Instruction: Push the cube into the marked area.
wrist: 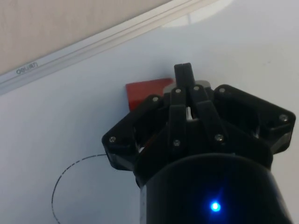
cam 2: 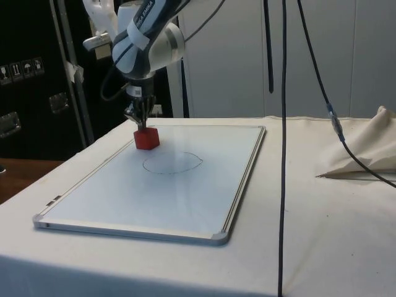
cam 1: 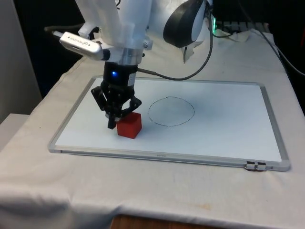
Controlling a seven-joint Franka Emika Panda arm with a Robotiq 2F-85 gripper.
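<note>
**Inspector A:** Where was the red cube (cam 1: 129,125) found?

**Inspector B:** On the whiteboard (cam 1: 228,138), just outside the drawn circle (cam 1: 171,111) at its nine o'clock.

**Inspector A:** And the gripper (cam 1: 112,125)?

**Inspector B:** It was set low against the cube's nine o'clock face; the fingers (wrist: 183,76) were pressed together, with nothing held.

**Inspector A:** Handling?

**Inspector B:** The cube was judged light, rigid and apt to slide or twist on the slick board. A centred push on that face was advised.
</note>
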